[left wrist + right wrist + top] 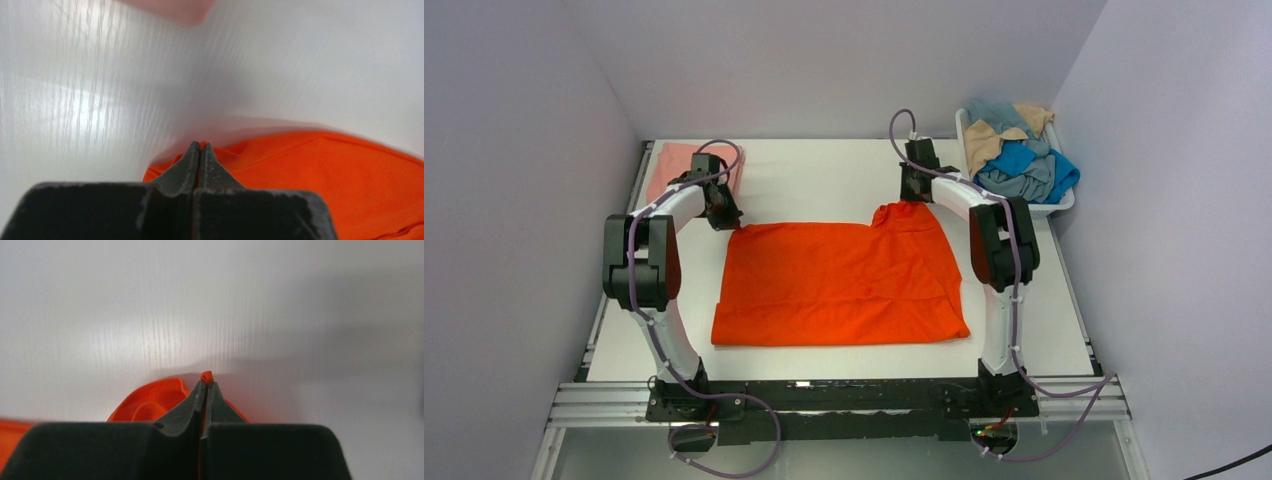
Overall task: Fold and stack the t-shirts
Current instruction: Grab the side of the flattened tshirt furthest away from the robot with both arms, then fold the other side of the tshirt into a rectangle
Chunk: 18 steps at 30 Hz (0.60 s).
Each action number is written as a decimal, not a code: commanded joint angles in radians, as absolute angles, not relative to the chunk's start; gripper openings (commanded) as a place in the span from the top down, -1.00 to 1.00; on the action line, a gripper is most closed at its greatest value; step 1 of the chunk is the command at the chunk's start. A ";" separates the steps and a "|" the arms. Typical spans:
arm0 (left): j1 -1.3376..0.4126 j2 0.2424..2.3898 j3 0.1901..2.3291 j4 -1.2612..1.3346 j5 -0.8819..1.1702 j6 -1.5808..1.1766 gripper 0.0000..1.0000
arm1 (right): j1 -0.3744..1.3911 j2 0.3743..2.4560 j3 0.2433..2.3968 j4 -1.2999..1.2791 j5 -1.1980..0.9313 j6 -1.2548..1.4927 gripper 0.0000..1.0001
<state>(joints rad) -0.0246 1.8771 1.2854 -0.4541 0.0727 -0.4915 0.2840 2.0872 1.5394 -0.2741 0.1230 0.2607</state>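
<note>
At the bottom of the top view, the two arm bases sat on the near rail of the white table (1044, 330). Just beyond them, the orange t-shirt (839, 285) lay spread flat across the middle of the frame, its near hem straight and its upper right corner bunched and lifted.

At the shirt's upper left corner, the left gripper (727, 215) met the cloth. In the left wrist view its fingers (192, 162) were pressed together with no gap, and orange fabric rose to the tips on both sides, so it appeared to pinch that corner.

At the upper right corner, the right gripper (911, 192) was clamped on the cloth. The right wrist view showed a small nub of orange poking out between its closed tips, with a fold humped just to their left.

Farther back, in the upper left of the top view, a salmon-pink t-shirt (674, 165) lay folded on the table, partly behind the left arm. In the upper right, a white basket (1064, 205) held a heap of t-shirts (1019, 160) in blue, grey-blue and tan.
</note>
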 commanded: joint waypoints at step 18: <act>-0.055 1.348 0.834 -0.398 0.056 -0.533 1.00 | 0.394 1.347 0.983 -0.503 0.120 0.308 1.00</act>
<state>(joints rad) -0.0517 1.4567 0.8925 -0.3851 0.0990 -0.5106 0.3744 1.4712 1.0500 -0.3935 0.1028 0.2726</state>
